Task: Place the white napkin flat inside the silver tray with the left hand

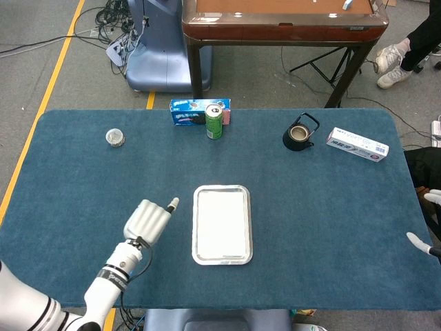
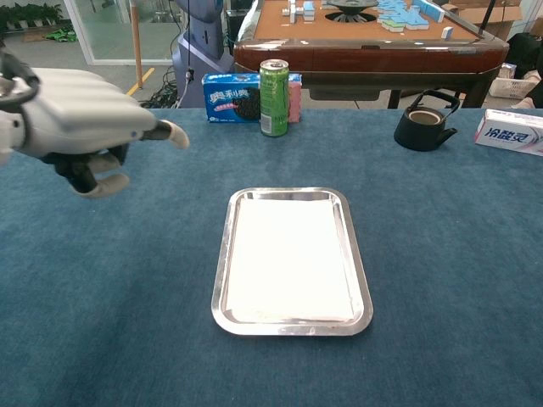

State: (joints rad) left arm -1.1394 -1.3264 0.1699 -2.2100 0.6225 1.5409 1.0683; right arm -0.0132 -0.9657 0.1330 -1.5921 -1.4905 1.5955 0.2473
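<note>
The white napkin [image 2: 290, 259] lay flat in the silver tray [image 2: 365, 292]; probably light, limp, best pinched at an edge. The left hand [image 2: 81, 110] hovered empty, fingers mostly curled.

My left hand [image 1: 146, 221] hovers lower left of frame, empty, one finger extended, the rest curled. My right hand [image 1: 426, 221] barely shows at the right edge, seemingly open.

Napkin [image 1: 222, 222] fills tray [image 1: 196, 238] (flat).
</note>
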